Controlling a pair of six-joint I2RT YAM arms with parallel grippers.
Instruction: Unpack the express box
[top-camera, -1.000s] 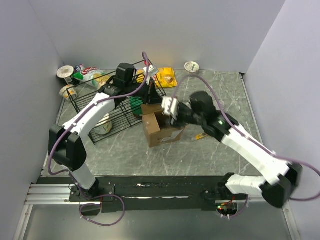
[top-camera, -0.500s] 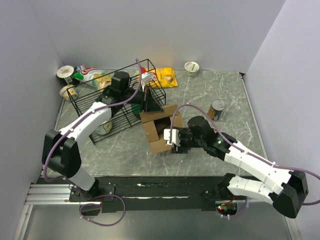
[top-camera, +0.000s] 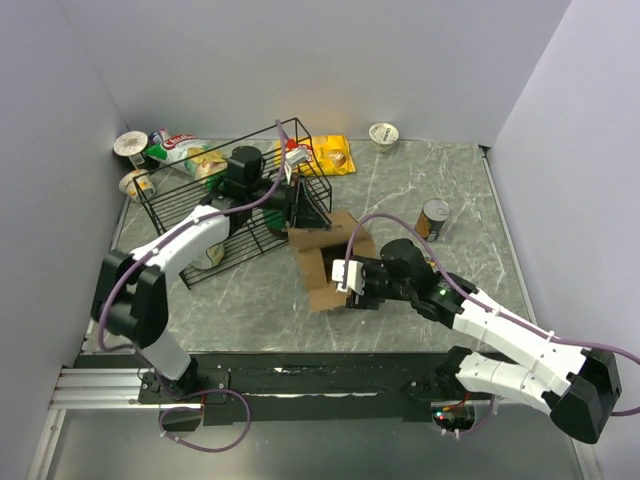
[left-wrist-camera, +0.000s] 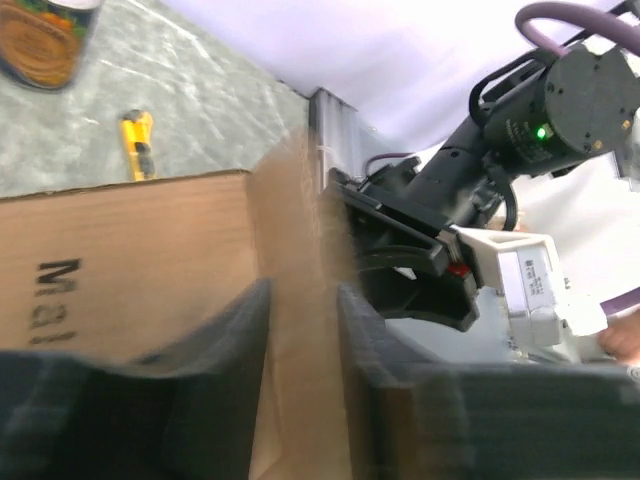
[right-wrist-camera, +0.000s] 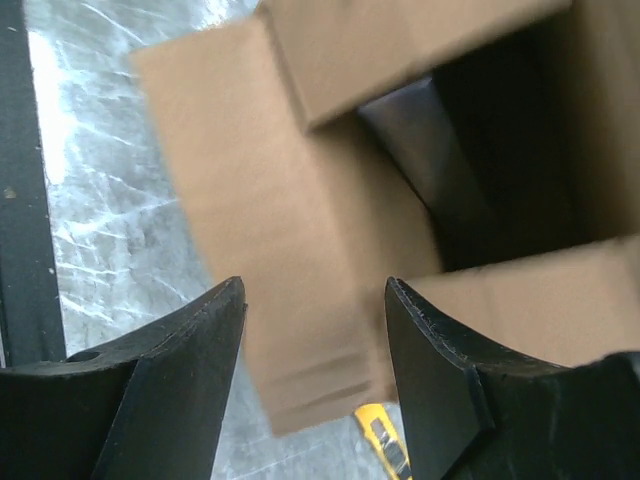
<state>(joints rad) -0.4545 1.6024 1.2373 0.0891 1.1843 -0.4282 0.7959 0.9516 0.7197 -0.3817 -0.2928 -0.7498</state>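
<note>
- near the middle of the grey marbled table (top-camera: 250, 305) stood the express box (top-camera: 322, 262), top open and flaps turned outward, just in front of the black wire basket (top-camera: 170, 200).
- the left arm reached over the basket to the box's rear edge. in the left wrist view, the left gripper (left-wrist-camera: 303, 290) had its two dark fingers on either side of a raised cardboard flap, with the flap standing in the gap. whether the fingers were pressing the flap or only standing beside it, i cannot tell, as the cardboard there was blurred.
- a dark printed word (left-wrist-camera: 58, 295) showed on the cardboard face beside that flap.
- the right gripper (right-wrist-camera: 313, 285) sat at the box's near-right side with its fingers spread apart. between them the right wrist view showed an out-turned flap and the dark hollow of the box beyond, and nothing was pinched.
- a small yellow tool (left-wrist-camera: 138, 143) lay on the table just past the box, on the right arm's side.
- a can (top-camera: 434, 219) stood upright to the right, well apart from the box.
- at the back, a yellow packet (top-camera: 332, 154) lay by the basket's far corner, and a white cup (top-camera: 383, 133) stood near the wall.
</note>
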